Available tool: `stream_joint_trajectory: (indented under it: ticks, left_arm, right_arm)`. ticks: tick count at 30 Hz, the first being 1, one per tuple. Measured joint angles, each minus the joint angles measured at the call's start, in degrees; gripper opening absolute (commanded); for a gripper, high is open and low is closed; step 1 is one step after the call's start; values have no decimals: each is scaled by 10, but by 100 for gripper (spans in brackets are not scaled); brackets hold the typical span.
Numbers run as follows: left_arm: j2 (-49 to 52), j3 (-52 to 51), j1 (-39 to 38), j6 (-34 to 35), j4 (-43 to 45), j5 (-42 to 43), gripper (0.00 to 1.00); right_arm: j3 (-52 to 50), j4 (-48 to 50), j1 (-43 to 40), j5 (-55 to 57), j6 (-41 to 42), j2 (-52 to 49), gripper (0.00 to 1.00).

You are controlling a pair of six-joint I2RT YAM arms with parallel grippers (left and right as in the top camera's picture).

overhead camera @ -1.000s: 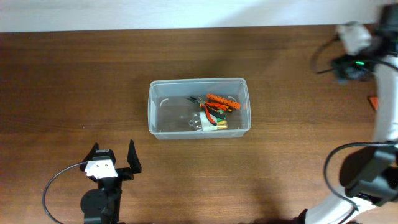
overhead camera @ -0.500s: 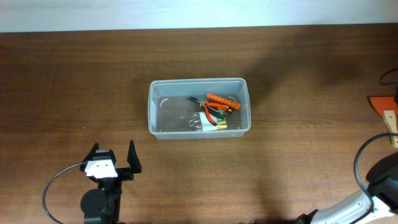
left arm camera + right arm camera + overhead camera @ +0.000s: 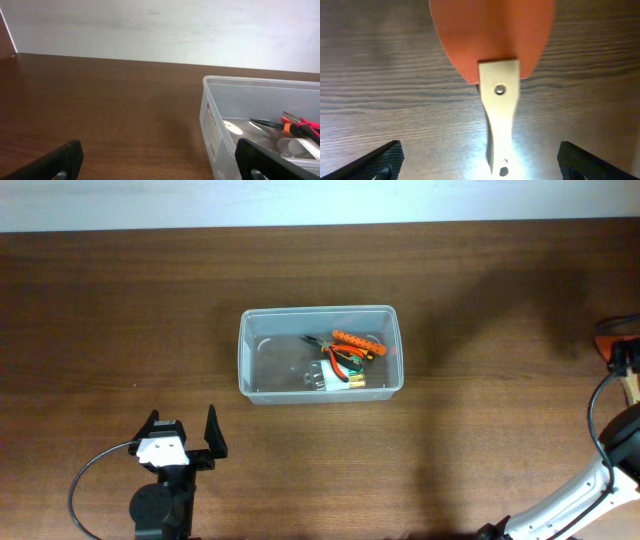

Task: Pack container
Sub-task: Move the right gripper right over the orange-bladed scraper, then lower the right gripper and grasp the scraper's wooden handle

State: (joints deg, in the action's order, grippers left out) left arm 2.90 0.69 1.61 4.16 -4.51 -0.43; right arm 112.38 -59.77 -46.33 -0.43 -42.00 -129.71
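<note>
Left tool (image 3: 181,430) is seen spread open, nothing held, at the near-left of the desk (image 3: 120,310), well apart from the container (image 3: 243,370). Right tool (image 3: 480,162) is also released, fingers wide, over an orange-bladed scraper (image 3: 492,35) w/ a pale handle laid flat at the desk's right edge. Container is set upright approx. mid-desk. Its contents are bunched in the right half: an orange ribbed item (image 3: 358,340), red-handled pliers (image 3: 340,358), a white piece (image 3: 325,377), and a yellow-green bit (image 3: 356,383), not identifiable.
</note>
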Motion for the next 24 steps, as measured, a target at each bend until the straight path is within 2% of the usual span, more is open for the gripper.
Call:
stream_joint_trajectory:
  ticks: [11,24]
  left_arm:
    - [0,0,0,0,0,0,99]
    - [0,0,0,0,0,0,99]
  right_arm:
    - [0,-6,-2,55,0,-33,99]
    - [0,-10,-4,64,0,-47,99]
